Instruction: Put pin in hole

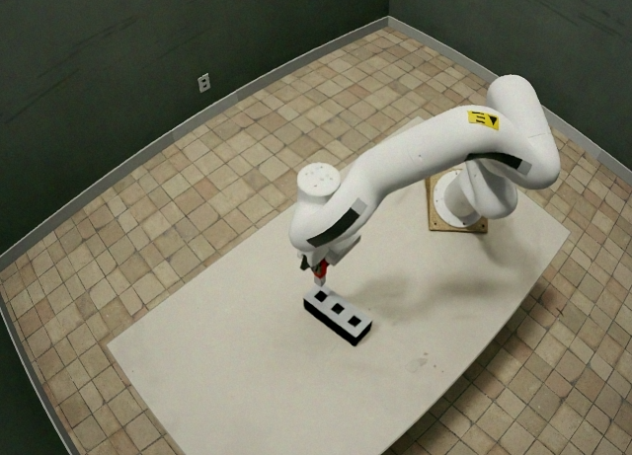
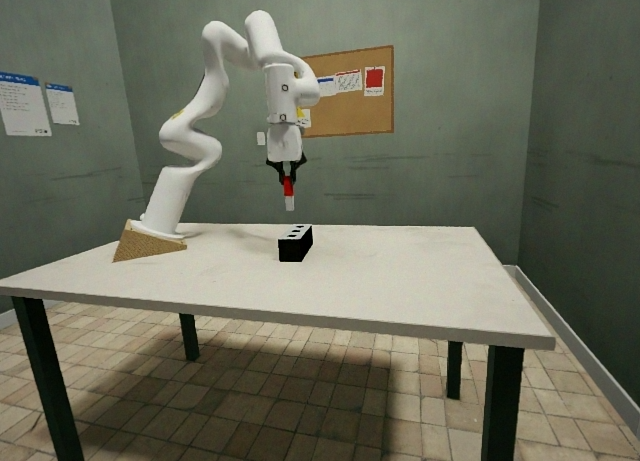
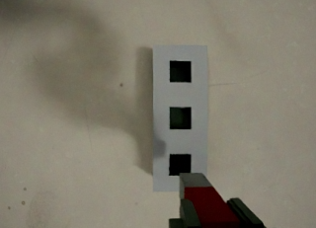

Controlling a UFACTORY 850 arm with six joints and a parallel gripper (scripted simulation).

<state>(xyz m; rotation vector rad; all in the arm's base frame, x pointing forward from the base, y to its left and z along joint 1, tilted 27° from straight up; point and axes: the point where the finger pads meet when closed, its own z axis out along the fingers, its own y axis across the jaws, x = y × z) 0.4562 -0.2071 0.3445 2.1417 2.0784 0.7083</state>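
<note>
Our claw [image 2: 285, 176] is pinching the pin [image 2: 288, 193] by its red upper end, the dark fingers [image 2: 273, 165] pressed against opposite flat sides. We hold it there, we judge, so that the pale lower shaft hangs free and vertical, ready to enter a hole with the red end kept on top. The pin is a square-sectioned bar, red above and light grey below, smooth and matte, hanging in the air well above the block [image 2: 295, 243] and not touching it.

The block lies on the table [image 2: 361, 285] beneath and slightly ahead of the claw. It is a short rectangular brick with black sides and a pale grey top face, pierced by three square holes in a row along its length. In the wrist view the pin's tip sits just at the near edge of the block [image 3: 180, 116], close to the nearest hole; the holes look dark, and we cannot read their depths from here.

Outward, the table top is a flat, off-white, faintly stained slab on dark legs. The white arm rises from a tan wedge-shaped base [image 2: 131, 249] standing well apart from the block.
</note>
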